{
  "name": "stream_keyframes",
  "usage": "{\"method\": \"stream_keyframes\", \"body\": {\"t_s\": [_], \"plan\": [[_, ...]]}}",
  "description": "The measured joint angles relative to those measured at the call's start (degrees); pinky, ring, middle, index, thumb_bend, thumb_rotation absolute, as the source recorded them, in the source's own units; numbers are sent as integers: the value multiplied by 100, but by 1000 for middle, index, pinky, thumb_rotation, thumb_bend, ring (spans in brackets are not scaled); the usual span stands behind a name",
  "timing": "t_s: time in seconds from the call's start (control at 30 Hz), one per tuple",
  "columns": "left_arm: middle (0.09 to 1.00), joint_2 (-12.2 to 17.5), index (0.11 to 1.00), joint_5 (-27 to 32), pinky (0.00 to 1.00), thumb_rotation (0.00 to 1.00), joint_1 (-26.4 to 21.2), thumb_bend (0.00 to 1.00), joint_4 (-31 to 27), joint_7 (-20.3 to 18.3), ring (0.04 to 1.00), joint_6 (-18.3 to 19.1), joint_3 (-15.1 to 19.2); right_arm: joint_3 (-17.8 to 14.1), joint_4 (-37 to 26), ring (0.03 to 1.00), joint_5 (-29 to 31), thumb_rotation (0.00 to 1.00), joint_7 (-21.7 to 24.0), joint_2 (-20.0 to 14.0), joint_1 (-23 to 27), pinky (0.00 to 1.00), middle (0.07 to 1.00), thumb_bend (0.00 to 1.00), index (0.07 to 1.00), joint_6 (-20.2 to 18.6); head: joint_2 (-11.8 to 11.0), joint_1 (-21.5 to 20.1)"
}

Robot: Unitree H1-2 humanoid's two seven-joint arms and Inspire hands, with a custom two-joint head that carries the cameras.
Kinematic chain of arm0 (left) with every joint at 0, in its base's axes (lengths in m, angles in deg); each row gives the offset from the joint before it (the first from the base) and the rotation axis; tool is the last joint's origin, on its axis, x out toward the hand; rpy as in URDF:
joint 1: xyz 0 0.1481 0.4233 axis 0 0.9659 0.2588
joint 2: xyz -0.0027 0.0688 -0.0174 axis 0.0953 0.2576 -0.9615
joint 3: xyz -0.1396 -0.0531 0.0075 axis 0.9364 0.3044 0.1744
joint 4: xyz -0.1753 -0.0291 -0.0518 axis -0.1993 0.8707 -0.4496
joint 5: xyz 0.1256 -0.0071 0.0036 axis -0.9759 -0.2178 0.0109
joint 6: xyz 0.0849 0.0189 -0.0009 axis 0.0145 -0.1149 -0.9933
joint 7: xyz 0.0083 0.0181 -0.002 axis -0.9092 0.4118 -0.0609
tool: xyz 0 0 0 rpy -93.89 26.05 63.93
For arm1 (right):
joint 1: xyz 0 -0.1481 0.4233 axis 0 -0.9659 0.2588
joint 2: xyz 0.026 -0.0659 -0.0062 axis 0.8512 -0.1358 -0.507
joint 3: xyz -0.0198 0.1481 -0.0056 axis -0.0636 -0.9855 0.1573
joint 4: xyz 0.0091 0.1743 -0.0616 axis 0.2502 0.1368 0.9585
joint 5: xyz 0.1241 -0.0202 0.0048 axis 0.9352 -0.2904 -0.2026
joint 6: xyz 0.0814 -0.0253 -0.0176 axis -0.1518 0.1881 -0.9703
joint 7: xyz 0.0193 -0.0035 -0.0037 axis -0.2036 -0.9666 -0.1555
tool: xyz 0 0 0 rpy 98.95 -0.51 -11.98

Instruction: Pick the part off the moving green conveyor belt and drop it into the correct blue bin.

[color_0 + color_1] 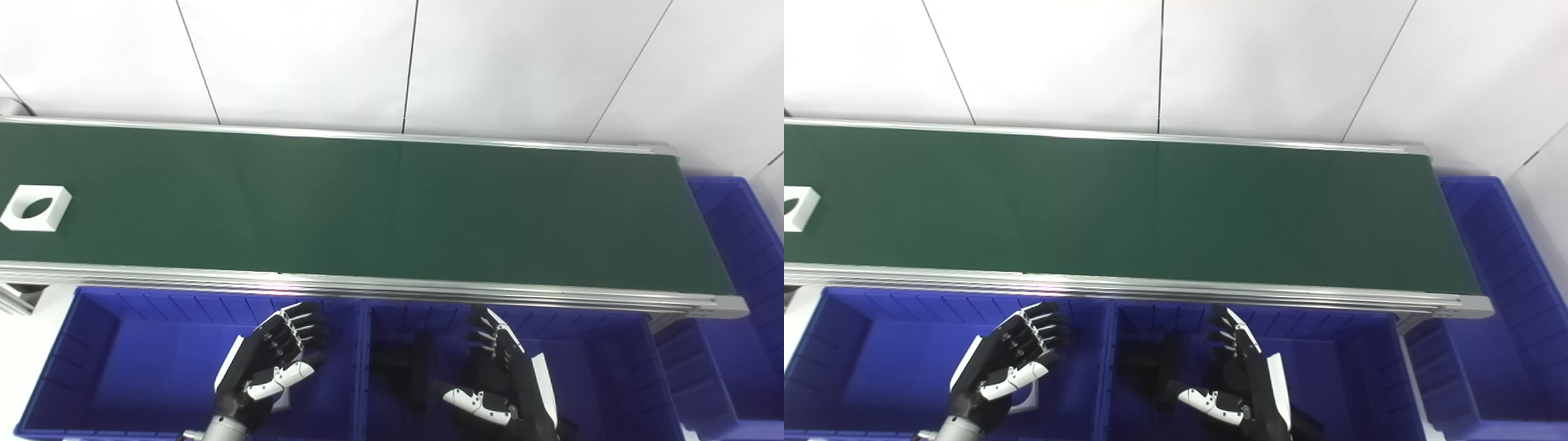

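Observation:
A white square part (35, 207) with an oval hole lies at the far left of the green conveyor belt (367, 208); it is cut off by the edge in the right eye view (797, 208). My left hand (272, 358) is open and empty, hovering over the left blue bin (79, 343). My right hand (499, 376) is open and empty over the middle blue bin (612, 343). Both hands are below the belt's near rail, far from the part.
A black part (407, 367) lies in the middle bin. A white part (1026, 398) shows under my left hand in the left bin. A third blue bin (741, 245) stands at the belt's right end. A white wall is behind the belt.

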Motion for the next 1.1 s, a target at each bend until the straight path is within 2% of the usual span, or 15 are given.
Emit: {"method": "stream_keyframes", "body": {"t_s": [0.03, 0.07, 0.1, 0.17, 0.27, 0.3, 0.4, 0.47, 0.53, 0.67, 0.87, 1.1], "plan": [[676, -5, 710, 1, 651, 0, 1, 621, 1, 0, 643, 0, -1, 0, 34, 735, 2, 20, 0, -3, -1, 636, 811, 644, 848, 55, -149, 288], [675, -16, 708, 2, 651, 0, 0, 624, 10, -2, 642, -2, -3, -1, 81, 738, 7, 15, 0, -8, 0, 638, 812, 643, 848, 118, -176, 344], [677, -27, 705, 2, 653, 0, 0, 637, 29, -4, 643, -11, -11, -2, 118, 743, 12, 13, 0, -18, -1, 640, 815, 636, 852, 149, -342, 710], [680, -60, 702, 4, 651, 0, 0, 644, 100, -8, 645, -52, -27, -6, 175, 748, 21, 21, 0, -57, -5, 645, 821, 622, 861, 211, -361, 774], [682, -111, 698, -11, 648, 0, 0, 658, 292, -10, 647, -170, -79, -17, 201, 754, 141, 10, 9, -188, -6, 658, 829, 611, 869, 268, -632, 1414], [680, -138, 697, -49, 646, 0, 7, 658, 346, -9, 646, -231, -100, -21, 220, 753, 200, 4, 13, -238, -5, 654, 835, 598, 877, 274, -634, 1416], [667, -237, 688, -193, 631, 0, 7, 673, 478, 34, 633, -335, -148, -11, 387, 762, 394, 0, 19, -396, 18, 659, 846, 577, 891, 293, -958, 1942], [663, -304, 686, -296, 630, 0, 0, 685, 548, 102, 629, -395, -165, 3, 465, 767, 496, 0, 32, -481, 26, 663, 846, 571, 893, 295, -976, 1970], [664, -349, 686, -378, 634, 0, -39, 697, 657, 130, 629, -485, -170, 9, 547, 766, 614, 0, 41, -538, 59, 664, 846, 565, 891, 295, -1134, 2180], [670, -394, 684, -489, 632, 0, -122, 728, 782, 192, 628, -592, -185, 41, 603, 769, 732, 0, 47, -609, 156, 680, 853, 540, 886, 295, -1318, 2339], [661, -457, 676, -515, 615, 0, -213, 741, 1058, 229, 616, -738, -192, 68, 759, 773, 776, 0, 47, -620, 237, 690, 854, 527, 888, 296, -1521, 2567], [663, -539, 671, -764, 604, 0, -255, 752, 1152, 385, 624, -781, -251, -17, 866, 796, 862, 0, 50, -676, 245, 736, 861, 502, 914, 296, -1548, 2717]]}}
